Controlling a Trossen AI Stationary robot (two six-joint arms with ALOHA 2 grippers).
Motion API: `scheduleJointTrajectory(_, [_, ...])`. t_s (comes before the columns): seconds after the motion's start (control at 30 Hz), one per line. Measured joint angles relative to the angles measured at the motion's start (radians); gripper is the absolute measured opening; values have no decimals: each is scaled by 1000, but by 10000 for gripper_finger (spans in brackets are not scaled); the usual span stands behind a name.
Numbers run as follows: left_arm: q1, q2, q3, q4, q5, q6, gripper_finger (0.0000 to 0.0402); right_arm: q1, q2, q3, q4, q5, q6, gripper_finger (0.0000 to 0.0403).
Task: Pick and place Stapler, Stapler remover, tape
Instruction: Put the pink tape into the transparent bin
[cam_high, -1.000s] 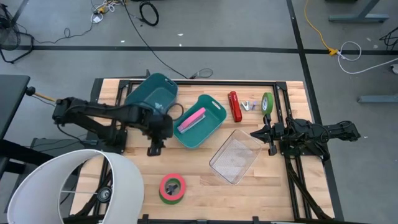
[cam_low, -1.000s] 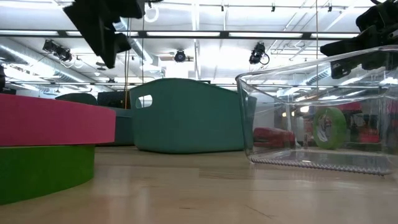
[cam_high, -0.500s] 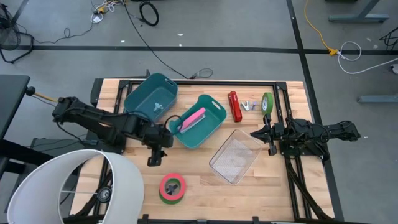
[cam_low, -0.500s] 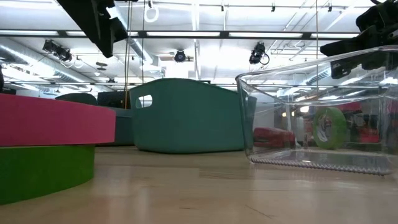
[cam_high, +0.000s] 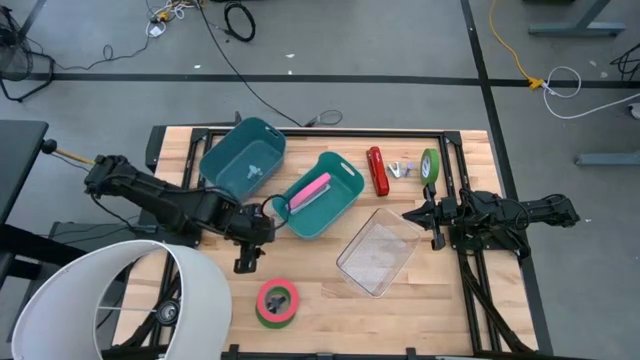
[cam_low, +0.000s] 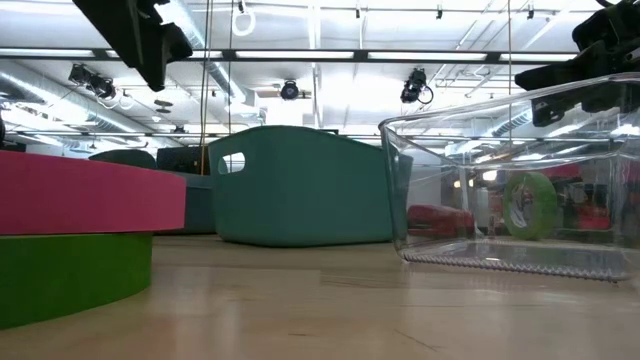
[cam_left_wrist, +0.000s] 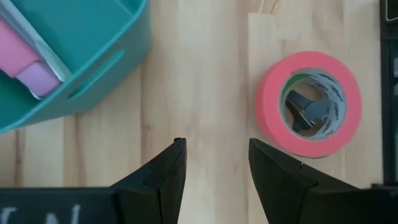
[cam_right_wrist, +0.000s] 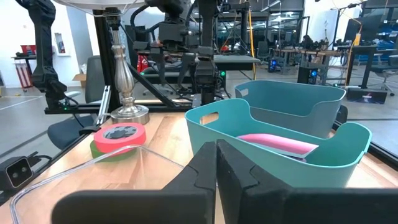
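My left arm reaches in low from the desk's left edge, elbow bent, its wrist angled down so the left pincer (cam_high: 245, 262) points at the desk surface. In the left wrist view its two dark fingers (cam_left_wrist: 163, 177) stand parted, a clear gap of bare wood between them, nothing held. My right arm lies stretched along the desk's right side, level and folded close to its mount. The right pincer (cam_high: 412, 214) points inward, and in the right wrist view its fingers (cam_right_wrist: 200, 167) meet tip to tip, empty.
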Motion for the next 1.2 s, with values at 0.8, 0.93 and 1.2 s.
scheduleJointTrajectory(0.8, [-124, 205, -2, 115, -4, -266, 299, 0, 0, 0, -9, -105, -53, 15])
scheduleJointTrajectory(0.93, [-123, 247, -2, 172, 36, -267, 300, 0, 0, 0, -9, -105, -50, 15])
scheduleJointTrajectory(1.2, [-123, 321, -2, 217, 84, -314, 300, 0, 0, 0, -8, -105, -50, 15])
